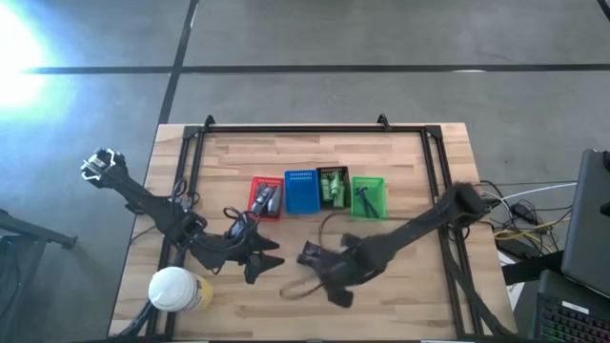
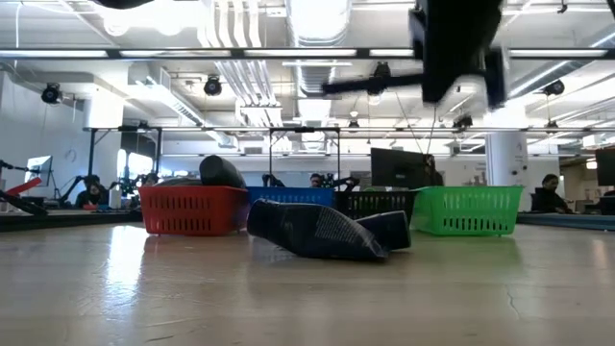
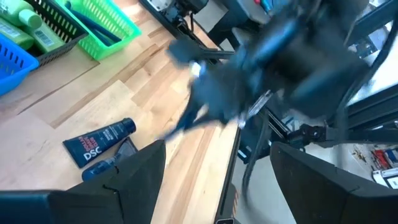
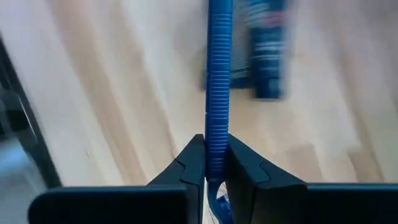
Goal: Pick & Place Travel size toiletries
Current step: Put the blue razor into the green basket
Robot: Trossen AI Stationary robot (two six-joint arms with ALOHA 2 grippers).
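Two arms reach over the wooden surface (image 1: 400, 295). The right gripper (image 4: 214, 163) has its fingers clamped on a thin blue ridged stick (image 4: 218, 81), lifted above the boards in front of the basket row. The left gripper (image 1: 262, 259) hovers nearby with fingers spread, holding nothing. A dark blue DSC packet (image 3: 99, 142) lies flat on the surface just beside the left gripper. The green basket (image 1: 368, 197) holds more blue sticks.

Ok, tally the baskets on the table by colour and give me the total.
Red basket: 1
Blue basket: 1
Black basket: 1
Green basket: 1
Total: 4
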